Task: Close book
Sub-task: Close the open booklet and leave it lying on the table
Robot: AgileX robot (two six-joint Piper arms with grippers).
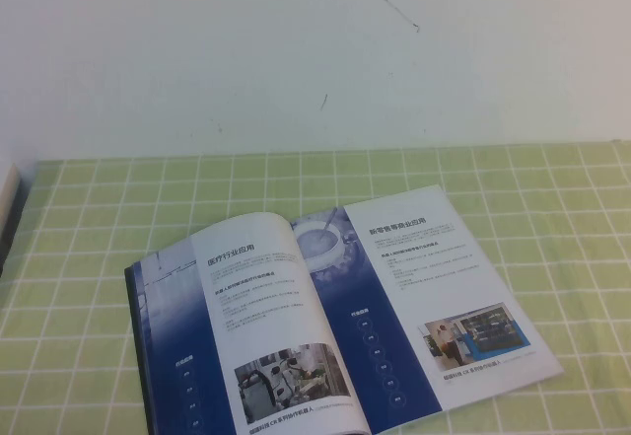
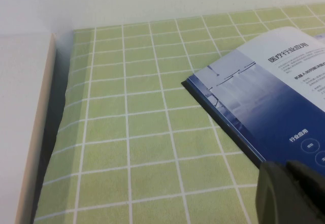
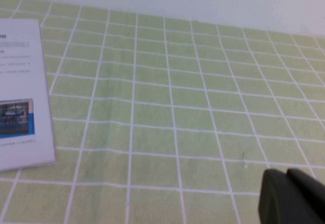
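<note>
An open book (image 1: 335,317) with blue and white pages lies flat on the green checked cloth near the table's front edge, its spine running front to back. Neither arm appears in the high view. The left wrist view shows the book's left page and dark cover edge (image 2: 254,102), and my left gripper (image 2: 292,183) hovers shut just at that page's near edge, holding nothing. My right gripper (image 3: 289,196) is shut and empty over bare cloth, well off to the right of the book's right page (image 3: 20,97).
The green checked cloth (image 1: 552,208) covers the table up to a white wall (image 1: 296,50) at the back. A pale beige board (image 2: 25,127) stands along the table's left edge, also visible as the board (image 1: 8,193) in the high view.
</note>
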